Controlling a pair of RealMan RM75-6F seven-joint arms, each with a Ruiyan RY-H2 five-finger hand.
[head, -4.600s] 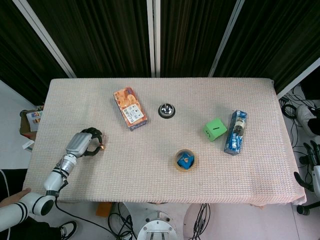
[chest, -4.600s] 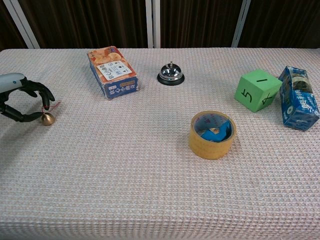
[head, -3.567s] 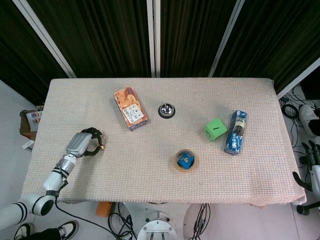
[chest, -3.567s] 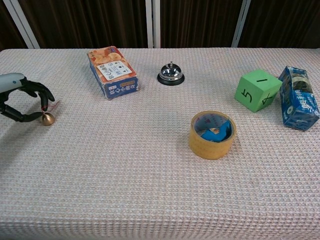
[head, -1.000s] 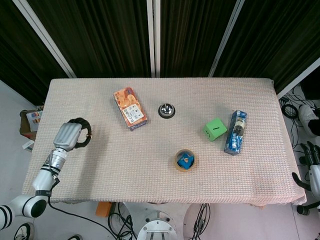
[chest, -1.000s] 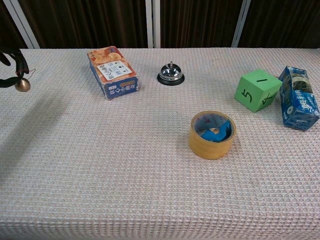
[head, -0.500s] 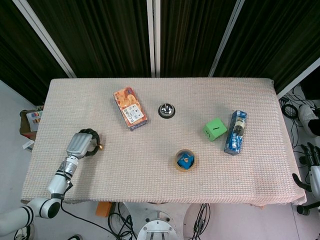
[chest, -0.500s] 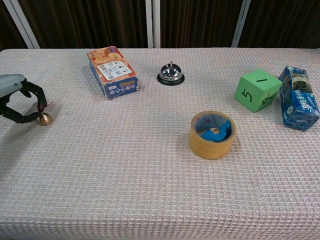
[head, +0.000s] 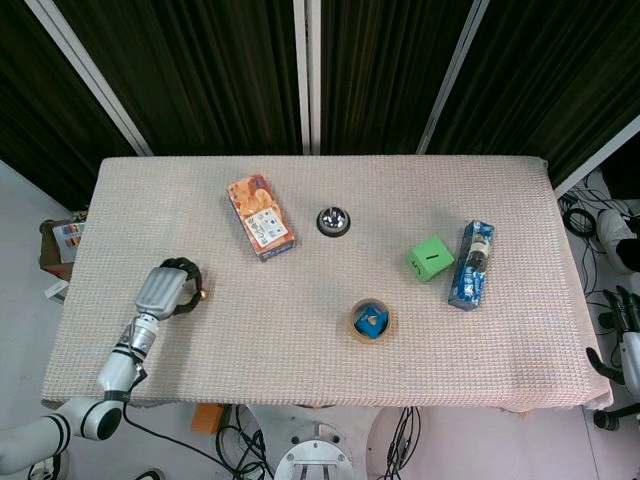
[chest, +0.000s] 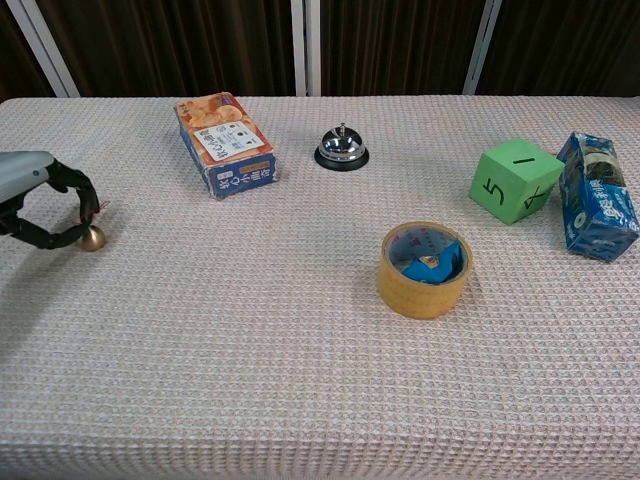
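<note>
The head view looks steeply down from high above, taking in the whole surface (head: 300, 200) and floor around it. The chest view sits lower and nearer, facing across toward the dark curtains. Both share the call bell (head: 333, 220) (chest: 341, 148) and the things around it.

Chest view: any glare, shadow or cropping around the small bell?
Chest view: no glare on the bell; soft shadow below the left hand, which the frame edge crops. Head view: lighting even, whole hand in frame, bell tiny; call bell shows a bright highlight.
</note>
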